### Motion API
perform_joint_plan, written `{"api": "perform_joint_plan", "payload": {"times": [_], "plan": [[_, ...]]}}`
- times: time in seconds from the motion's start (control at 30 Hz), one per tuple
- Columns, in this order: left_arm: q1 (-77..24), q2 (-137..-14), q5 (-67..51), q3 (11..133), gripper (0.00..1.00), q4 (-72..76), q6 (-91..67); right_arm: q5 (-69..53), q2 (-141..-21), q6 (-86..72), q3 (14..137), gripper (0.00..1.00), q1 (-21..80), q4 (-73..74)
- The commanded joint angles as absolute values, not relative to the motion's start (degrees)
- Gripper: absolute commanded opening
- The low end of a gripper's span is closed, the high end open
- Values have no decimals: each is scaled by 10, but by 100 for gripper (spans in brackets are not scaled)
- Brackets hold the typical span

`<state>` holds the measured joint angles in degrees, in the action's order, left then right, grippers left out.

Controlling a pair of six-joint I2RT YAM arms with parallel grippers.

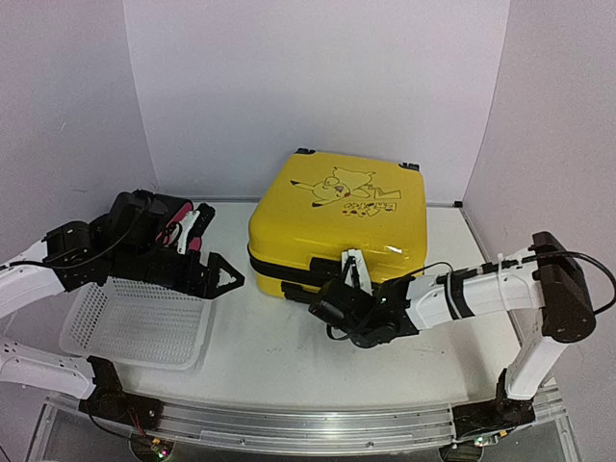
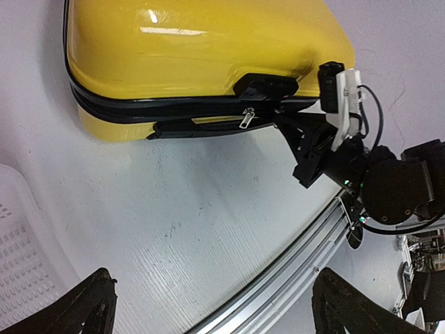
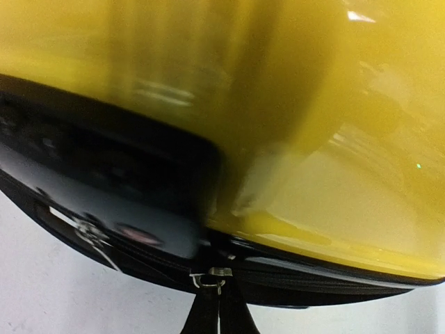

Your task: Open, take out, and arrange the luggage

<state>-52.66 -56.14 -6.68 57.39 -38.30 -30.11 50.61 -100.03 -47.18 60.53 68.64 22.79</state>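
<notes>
Lower centre, my right fingers [image 3: 203,316] are pinched shut on the metal zipper pull [image 3: 212,278] of the yellow luggage [image 1: 337,217]. It lies flat mid-frame on the white bench [image 1: 279,346]. At left, my left fingers [image 2: 87,309] gape wide, holding nothing, beside a white basket [image 1: 125,322].

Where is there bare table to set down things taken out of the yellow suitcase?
Bare table lies between the white basket and the right hand, in front of the suitcase. A narrower strip is free to the suitcase's right, by the wall. The left side is crowded: basket, black case and left hand.
</notes>
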Motion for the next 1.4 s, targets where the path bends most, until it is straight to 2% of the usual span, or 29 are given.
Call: {"api": "perform_joint_plan", "payload": {"times": [0.0, 0.13, 0.43, 0.7, 0.83, 0.97, 1.2, 1.37], "plan": [[-525, -581, -81, 565, 98, -330, -350, 482, -938, -442, 568, 0, 671, 264], [-525, -606, -89, 552, 98, -286, -371, 462, -929, -409, 563, 0, 667, 266], [-525, -673, -122, 521, 94, -183, -469, 577, -873, -466, 535, 0, 666, 407], [-525, -670, -68, 515, 93, -179, -443, 558, -771, -329, 471, 0, 653, 416], [-525, -662, -37, 528, 94, -215, -407, 503, -679, -270, 421, 0, 614, 399], [-525, -660, -51, 525, 95, -206, -382, 362, -617, -133, 357, 0, 600, 242], [-538, -683, -107, 508, 92, -122, -382, 264, -755, -119, 451, 0, 600, 217], [-620, -686, -21, 505, 92, -83, -382, 208, -800, -120, 481, 0, 600, 184]]}}
